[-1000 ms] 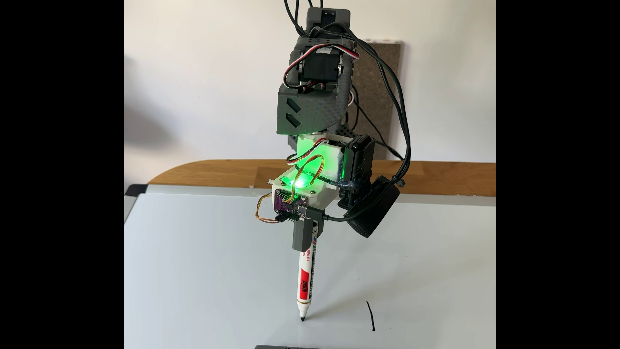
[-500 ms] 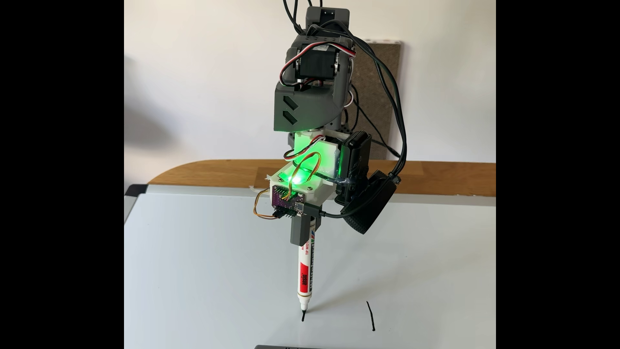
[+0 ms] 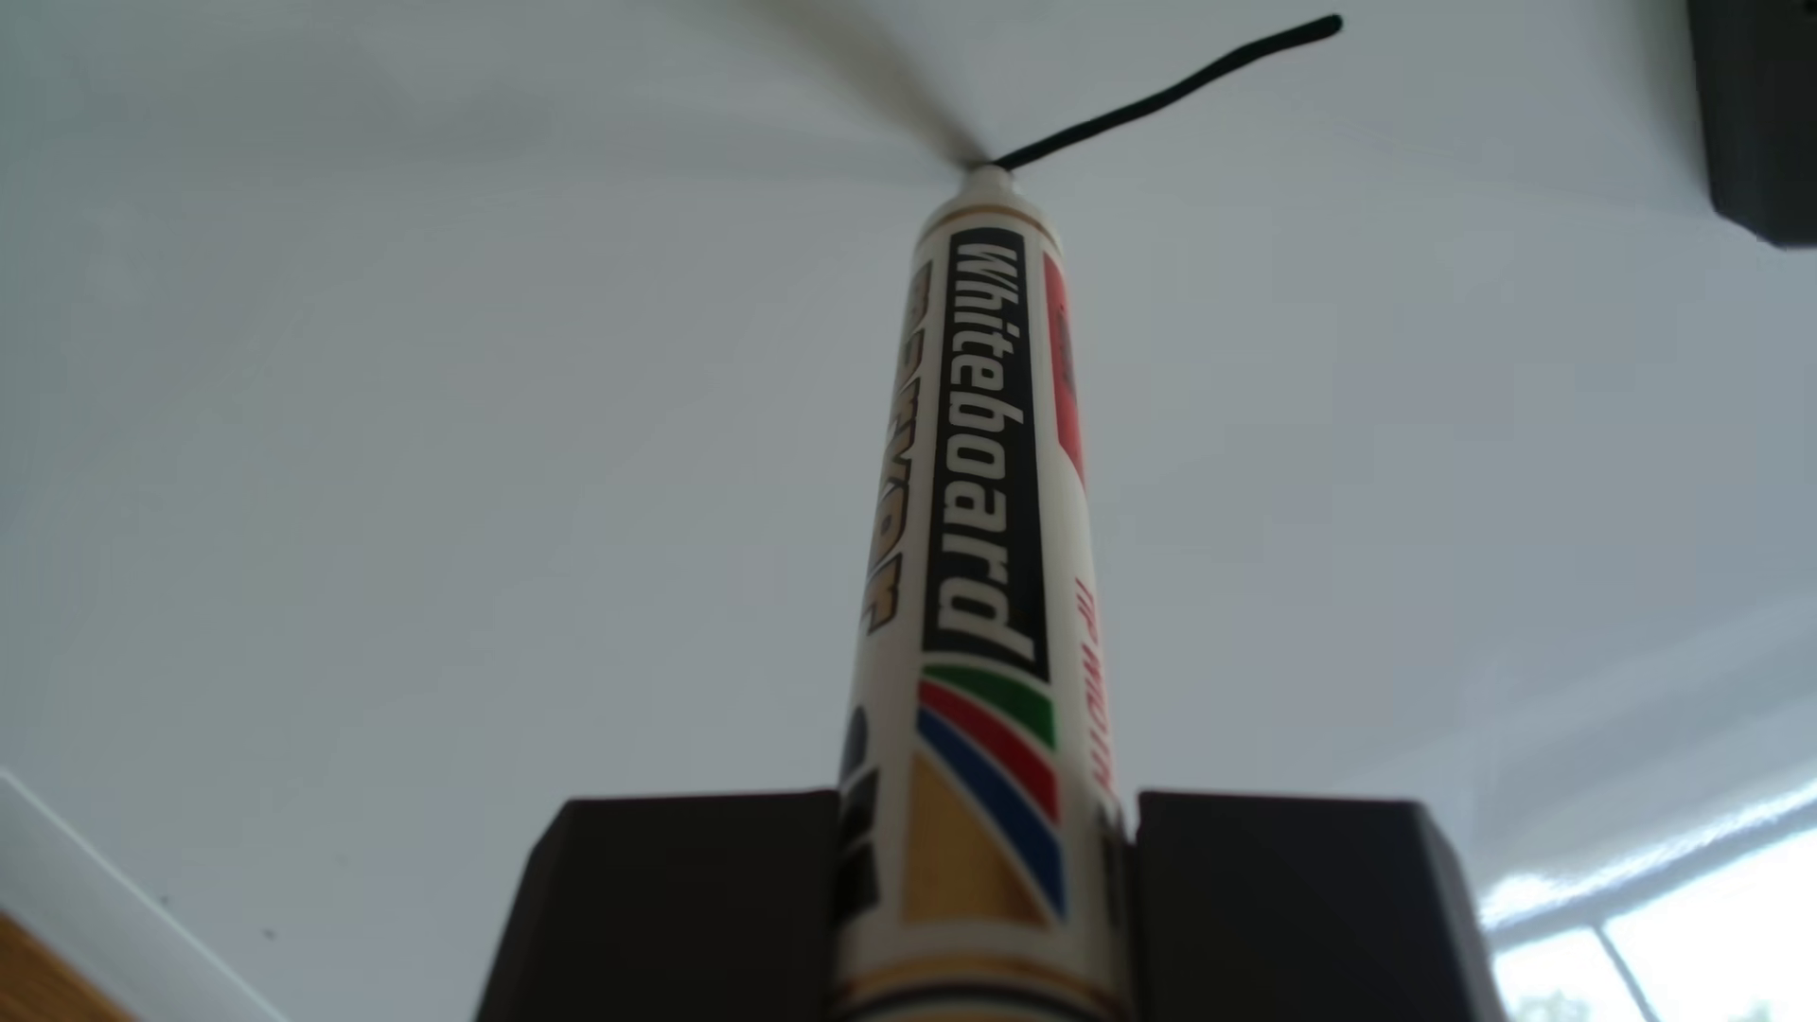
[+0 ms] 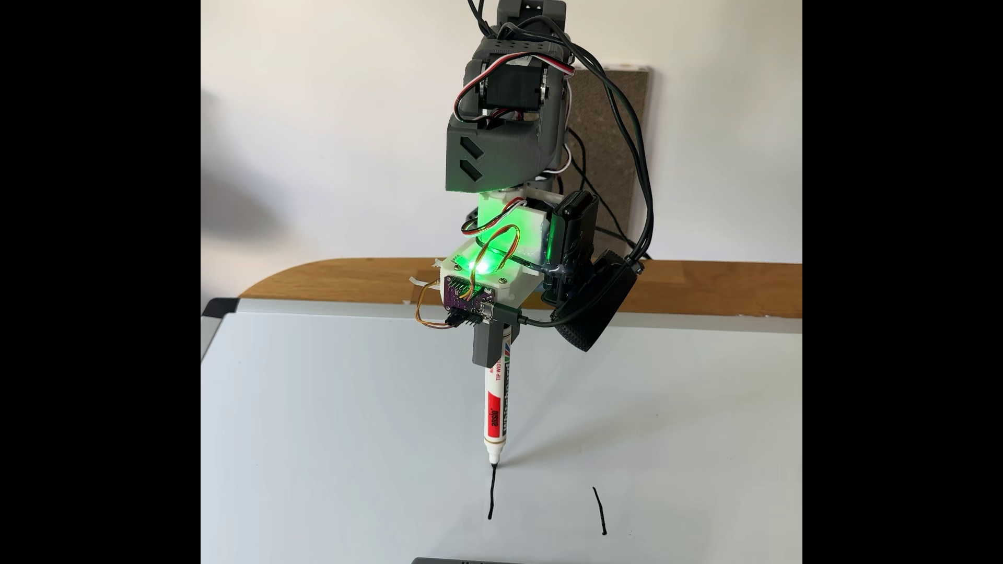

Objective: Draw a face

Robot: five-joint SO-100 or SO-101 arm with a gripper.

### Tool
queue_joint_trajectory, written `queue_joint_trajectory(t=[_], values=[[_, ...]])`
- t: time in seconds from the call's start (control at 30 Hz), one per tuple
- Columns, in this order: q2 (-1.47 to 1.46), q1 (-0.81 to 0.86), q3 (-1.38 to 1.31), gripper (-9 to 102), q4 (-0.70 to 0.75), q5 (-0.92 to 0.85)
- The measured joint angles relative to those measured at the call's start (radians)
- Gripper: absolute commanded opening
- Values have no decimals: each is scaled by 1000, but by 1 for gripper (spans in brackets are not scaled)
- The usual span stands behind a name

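Marker (image 4: 495, 417): upright, slightly tilted, tip touching the whiteboard (image 4: 336, 434) at the top end of a fresh black stroke (image 4: 492, 493) — seen too in the other view (image 3: 983, 511).
Gripper (image 4: 491, 347): a grey holder clamped around the marker's upper barrel; the jaws are pressed together.
Second stroke (image 4: 600, 510): well to the right in the fixed view — short, near vertical.
Board light (image 4: 480, 266): glowing green.

Whiteboard (image 4: 347, 434) on wood table (image 4: 705, 287)
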Motion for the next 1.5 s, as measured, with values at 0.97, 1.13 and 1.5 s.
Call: queue_joint_trajectory(t=[0.97, 1.13, 1.5], values=[[360, -388, 169, -1, -34, 1220], [405, -451, 259, -1, -77, 1304], [411, -443, 443, -1, -313, 1361]])
